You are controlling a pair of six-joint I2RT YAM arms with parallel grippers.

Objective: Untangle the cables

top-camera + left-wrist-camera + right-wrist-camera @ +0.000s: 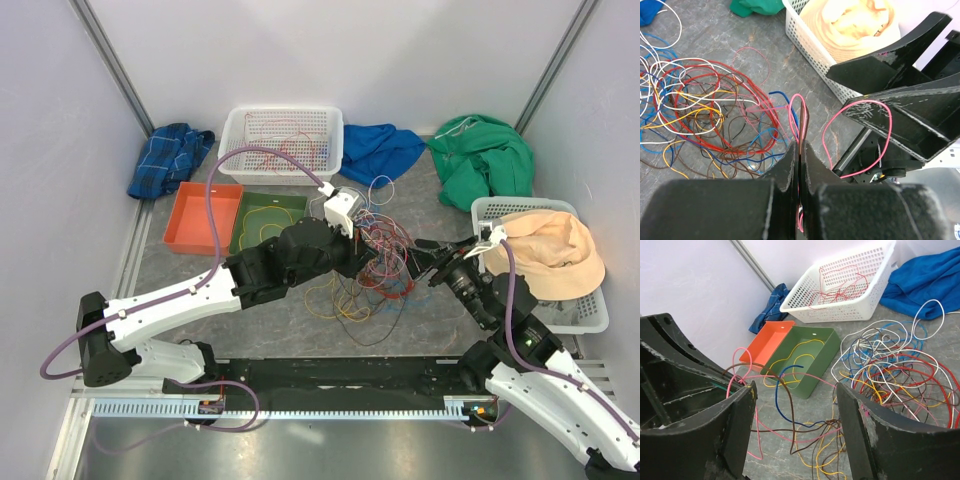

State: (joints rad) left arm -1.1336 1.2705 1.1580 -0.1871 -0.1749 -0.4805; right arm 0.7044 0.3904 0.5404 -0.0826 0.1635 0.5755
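Note:
The cables [385, 262] lie in a tangled heap of red, white, blue, yellow, brown and pink wires at mid-table; the heap also shows in the left wrist view [710, 115] and the right wrist view [895, 365]. My left gripper [378, 256] [801, 150] is shut on a pink wire [796, 112] and a brown wire, pulled up from the heap's right edge. My right gripper [428, 260] [796, 410] is open wide just right of it. Pink, brown and blue wire strands [790, 390] hang between its fingers, and a pink loop [860, 135] drapes over one finger.
A green bin [240, 225] holding a yellow wire and an orange bin [200, 218] sit left of the heap. A white basket [232, 140] with red wires stands behind. Blue [378, 150], green [485, 155] and plaid [170, 158] cloths lie at the back. Another basket [590, 320] with peach cloth stands right.

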